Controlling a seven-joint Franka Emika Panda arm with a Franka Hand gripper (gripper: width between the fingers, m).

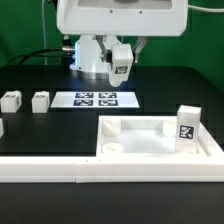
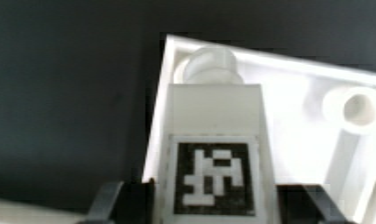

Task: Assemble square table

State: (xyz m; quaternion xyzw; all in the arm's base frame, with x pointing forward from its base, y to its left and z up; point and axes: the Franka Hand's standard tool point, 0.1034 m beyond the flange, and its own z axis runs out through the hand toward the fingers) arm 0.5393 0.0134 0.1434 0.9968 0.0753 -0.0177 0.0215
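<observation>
Square table parts are spread over the black table [image 1: 30,75]. At the exterior view's left, two small white legs stand apart from each other, the outer leg [image 1: 10,100] and the inner leg [image 1: 40,100]; a further white piece at the frame's edge is cut off too far to name. Right of them the marker board [image 1: 105,99] lies flat. Higher in that picture, under the arm's white body, the tool [image 1: 120,68] hangs clear of the table, clenched on the held leg [image 2: 211,130]. In the wrist view the dark fingers [image 2: 117,202] flank this leg's tagged end, and its far end points at a corner of the square top [image 1: 150,150], with a round socket [image 2: 354,105] to one side; whether it touches I cannot tell. The square top sits toward the exterior view's right, just behind the long white rail [image 1: 60,170]. On its right side the standing leg [image 1: 186,125] is upright, tag facing the camera
</observation>
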